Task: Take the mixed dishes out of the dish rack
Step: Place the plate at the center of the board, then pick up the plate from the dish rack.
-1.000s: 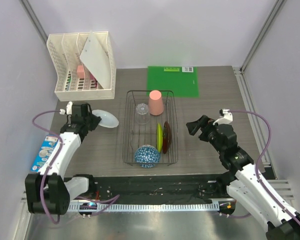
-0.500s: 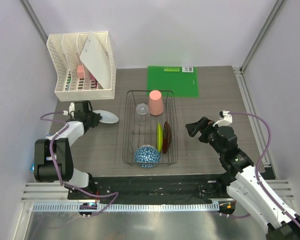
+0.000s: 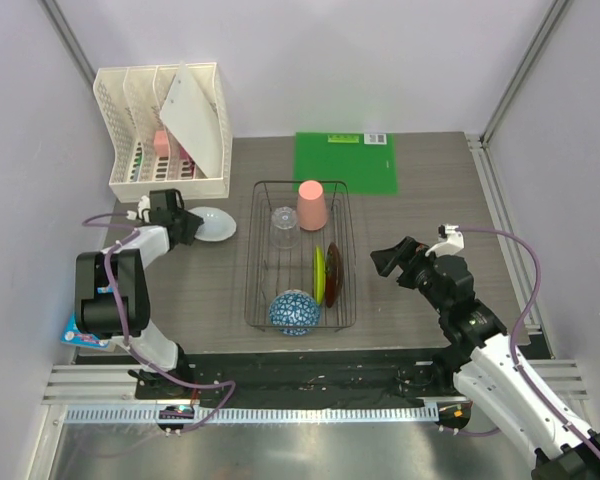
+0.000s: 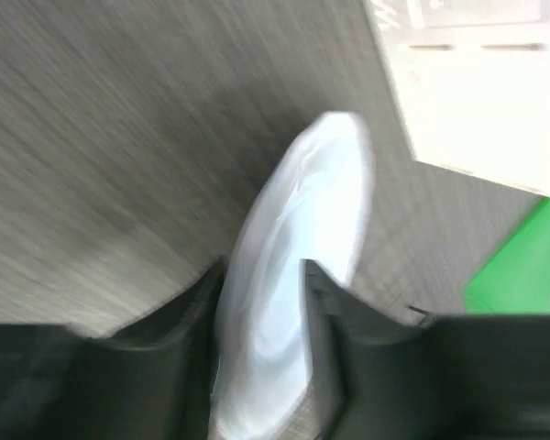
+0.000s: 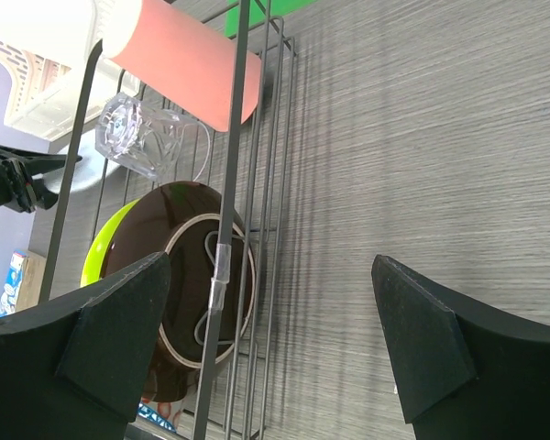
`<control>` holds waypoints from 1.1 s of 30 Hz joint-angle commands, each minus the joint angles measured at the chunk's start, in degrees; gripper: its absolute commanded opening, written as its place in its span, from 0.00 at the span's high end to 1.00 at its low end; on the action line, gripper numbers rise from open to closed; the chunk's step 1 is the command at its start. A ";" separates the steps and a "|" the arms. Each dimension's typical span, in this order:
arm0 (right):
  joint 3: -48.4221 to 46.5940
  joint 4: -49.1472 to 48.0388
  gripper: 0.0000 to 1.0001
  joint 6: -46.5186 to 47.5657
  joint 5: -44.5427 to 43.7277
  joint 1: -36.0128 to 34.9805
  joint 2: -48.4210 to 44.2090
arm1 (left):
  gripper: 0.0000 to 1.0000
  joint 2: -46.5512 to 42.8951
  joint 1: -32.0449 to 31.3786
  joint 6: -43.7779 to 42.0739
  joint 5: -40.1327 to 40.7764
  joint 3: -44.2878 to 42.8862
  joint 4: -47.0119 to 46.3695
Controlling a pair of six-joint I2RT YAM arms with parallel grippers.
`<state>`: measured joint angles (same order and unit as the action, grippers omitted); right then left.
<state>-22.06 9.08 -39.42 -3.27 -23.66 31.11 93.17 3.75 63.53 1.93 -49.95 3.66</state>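
- My left gripper (image 3: 183,222) is at the left of the table (image 3: 430,200), just in front of the white organizer (image 3: 165,135).
- Its fingers (image 4: 197,302) are opening around the white plate (image 3: 214,224), 1 on each side of the rim. In the wrist view the plate fills the whole gap between them.
- The white plate is out of the rack (image 3: 300,255), well to its left and near the organizer's front corner. It is low over the table, but I cannot tell whether it touches the surface.
- My right gripper (image 3: 390,258) hovers to the right of the rack, apart from it and pointing toward it. Its fingers (image 5: 119,321) are spread wide with nothing between them.
- 5 dishes are in the rack.
- The cup (image 3: 312,205) stands at the far end, toward the right.
- The tumbler (image 3: 285,225) is just left of the cup. I cannot tell from these views which way up it is.
- The green plate (image 3: 319,273) and red plate (image 3: 332,272) stand on edge side by side along the right half, about midway down. The green plate is on the left and the red plate is next to the right wall.
- The bowl (image 3: 294,311) is at the near end with its patterned outside facing up.
- A green mat (image 3: 345,165) lies flat on the table just beyond the rack's far end.
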 commanded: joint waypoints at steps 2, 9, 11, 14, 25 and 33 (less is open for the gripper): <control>0.53 -1.87 0.04 0.31 -0.34 -0.25 -0.18 | 0.51 0.27 0.56 -3.23 3.16 -1.90 8.98; 0.71 -2.31 0.04 0.57 -0.16 -0.33 1.23 | 0.31 -1.05 0.65 -5.96 6.15 -2.25 17.60; 0.79 -2.23 0.04 0.57 0.28 -0.25 1.32 | 0.26 -1.84 0.65 -6.66 6.94 -3.13 20.23; 1.14 -2.57 0.04 0.31 0.54 -0.25 1.23 | 0.16 -3.60 0.65 -8.06 8.44 -4.71 24.80; -0.43 -2.49 0.04 0.92 0.28 -0.33 3.07 | 0.00 -29.34 -11.37 -10.96 21.95 -8.83 30.78; -3.33 -0.56 0.05 1.89 -1.92 -0.33 4.74 | 0.00 -34.54 -29.40 -16.08 18.46 -6.75 24.39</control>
<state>-21.19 9.19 -39.13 -3.29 -23.66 35.42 58.08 -22.13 49.30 22.15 -60.71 31.62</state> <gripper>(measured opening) 0.956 0.996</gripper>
